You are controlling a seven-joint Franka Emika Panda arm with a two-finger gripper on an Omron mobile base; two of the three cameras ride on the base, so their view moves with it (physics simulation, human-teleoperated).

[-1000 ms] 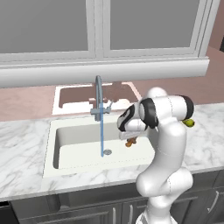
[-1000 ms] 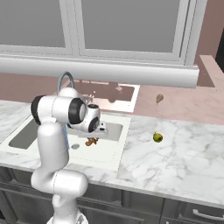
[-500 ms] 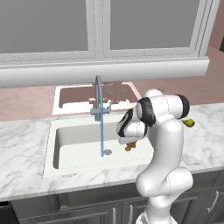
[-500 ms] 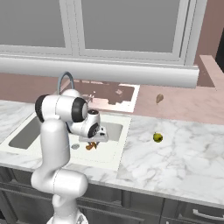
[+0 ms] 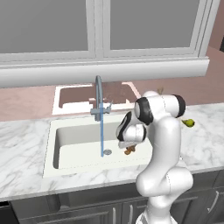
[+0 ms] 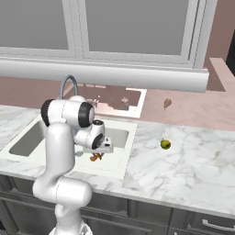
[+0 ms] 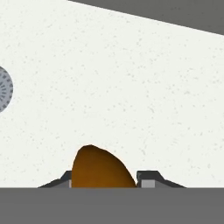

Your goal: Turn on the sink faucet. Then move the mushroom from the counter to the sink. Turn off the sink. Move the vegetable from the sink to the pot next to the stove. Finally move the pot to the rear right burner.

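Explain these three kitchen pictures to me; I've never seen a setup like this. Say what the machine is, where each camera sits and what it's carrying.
The machine is a white jointed robot arm on a drivable base, in a computer-rendered kitchen. Two pictures come from cameras on the base, behind the arm to its left and right. The third looks along the hand itself.

The arm reaches down into the white sink basin, set in a grey-veined marble counter. The curved grey faucet is running: a thin blue stream of water falls to the drain. The hand is closed on a brown rounded mushroom, held just above the sink floor. A small yellow-green vegetable lies on the counter beside the sink.
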